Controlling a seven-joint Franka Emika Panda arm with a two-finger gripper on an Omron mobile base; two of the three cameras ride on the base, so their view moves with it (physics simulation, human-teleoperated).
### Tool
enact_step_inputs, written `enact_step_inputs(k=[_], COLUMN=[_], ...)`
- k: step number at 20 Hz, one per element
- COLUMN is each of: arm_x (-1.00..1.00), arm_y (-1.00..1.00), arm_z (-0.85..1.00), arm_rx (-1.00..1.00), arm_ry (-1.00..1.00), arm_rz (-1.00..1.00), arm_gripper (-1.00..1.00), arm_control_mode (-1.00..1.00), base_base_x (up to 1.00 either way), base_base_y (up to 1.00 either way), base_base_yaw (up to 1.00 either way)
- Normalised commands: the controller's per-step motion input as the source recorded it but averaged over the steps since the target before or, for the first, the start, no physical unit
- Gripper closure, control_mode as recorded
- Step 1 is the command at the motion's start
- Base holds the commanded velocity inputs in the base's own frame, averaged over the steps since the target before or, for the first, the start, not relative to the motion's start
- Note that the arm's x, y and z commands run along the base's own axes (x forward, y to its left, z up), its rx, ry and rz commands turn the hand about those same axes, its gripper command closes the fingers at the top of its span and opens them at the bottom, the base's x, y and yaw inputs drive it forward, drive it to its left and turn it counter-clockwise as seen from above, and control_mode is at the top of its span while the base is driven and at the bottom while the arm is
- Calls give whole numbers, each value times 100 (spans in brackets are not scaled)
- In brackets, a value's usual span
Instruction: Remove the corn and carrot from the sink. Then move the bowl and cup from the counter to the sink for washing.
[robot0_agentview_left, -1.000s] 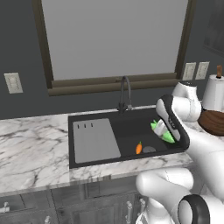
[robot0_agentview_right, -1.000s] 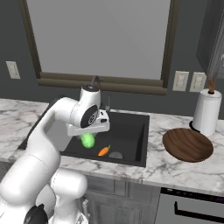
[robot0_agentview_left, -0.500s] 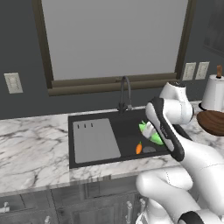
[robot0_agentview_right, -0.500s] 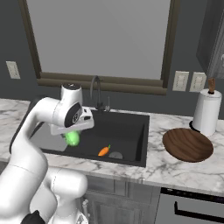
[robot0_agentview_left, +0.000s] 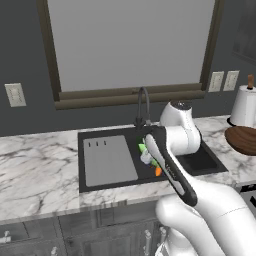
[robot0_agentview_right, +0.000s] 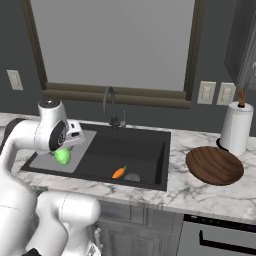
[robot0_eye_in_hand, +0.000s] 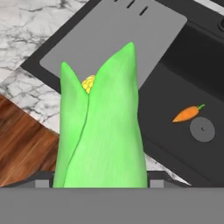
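Note:
My gripper (robot0_agentview_right: 65, 149) is shut on the corn (robot0_agentview_right: 62, 156), a bright green husk that hangs above the grey drainboard (robot0_agentview_right: 75, 159) at the left of the black sink (robot0_agentview_right: 150, 150). In the hand view the corn (robot0_eye_in_hand: 103, 131) stands close up with yellow kernels at its tip, between the gripper fingers. The left base view shows the corn (robot0_agentview_left: 144, 149) beside my forearm. The small orange carrot (robot0_agentview_right: 118, 173) lies on the basin floor next to the round drain (robot0_eye_in_hand: 202, 130). The wooden bowl (robot0_agentview_right: 215, 165) rests on the marble counter (robot0_agentview_right: 200, 192) to the sink's right. The cup is out of view.
A curved dark faucet (robot0_agentview_right: 111, 105) rises behind the basin. A paper towel roll (robot0_agentview_right: 234, 127) stands at the back right by the bowl. Marble counter (robot0_agentview_left: 35, 170) stretches left of the sink. Wood floor (robot0_eye_in_hand: 22, 144) lies below the counter's edge.
The arm has swung left with the corn, from over the basin to above the drainboard. The carrot and bowl have stayed put.

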Motion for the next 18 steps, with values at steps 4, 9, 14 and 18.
enact_step_inputs(k=[4, 9, 14, 18], arm_x=[1, 10, 17, 19], arm_y=[71, 68, 64, 61], arm_z=[1, 5, 11, 7], arm_rx=[-6, -5, -1, 0], arm_ry=[-4, 0, 0, 0], arm_rz=[0, 0, 0, 0], arm_gripper=[100, 100, 100, 100], arm_control_mode=[-100, -100, -100, -100], base_base_x=[0, 0, 0, 0], base_base_y=[0, 0, 0, 0], base_base_yaw=[0, 0, 0, 0])
